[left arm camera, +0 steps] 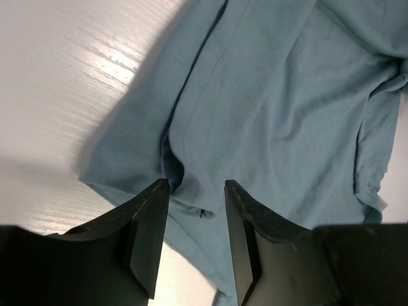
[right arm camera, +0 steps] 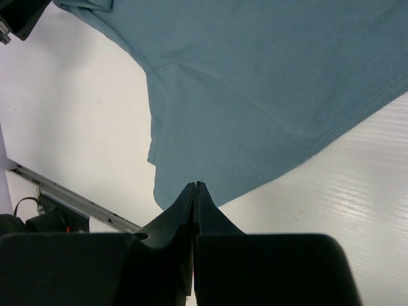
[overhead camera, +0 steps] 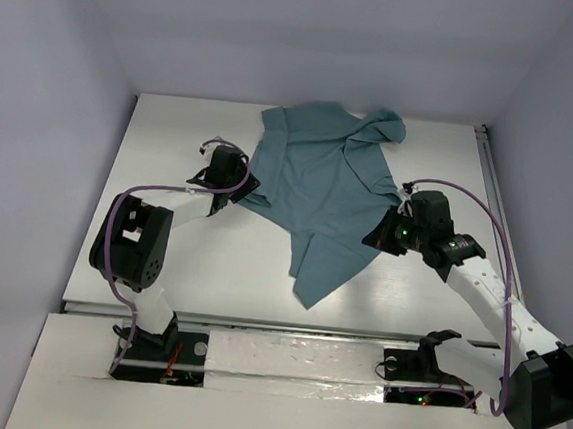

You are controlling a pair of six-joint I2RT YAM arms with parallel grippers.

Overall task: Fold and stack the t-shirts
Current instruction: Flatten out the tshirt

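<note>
Lying on white table (overhead camera: 211,268), pale walls (overhead camera: 35,102): t-shirt (overhead camera: 323,198); left jaws spread, right jaws pressed together.

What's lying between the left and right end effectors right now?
Only the teal t-shirt, stretching from the left end effector across to the right end effector; the top external view shows it.

The left arm (overhead camera: 167,204) rises from its base, bends at the elbow and reaches forward and to the right. The left gripper (left arm camera: 196,186) sits low, jaws apart. The right arm (overhead camera: 490,293) angles in from the right, and the right gripper (right arm camera: 196,186) has its jaws pressed together.
</note>
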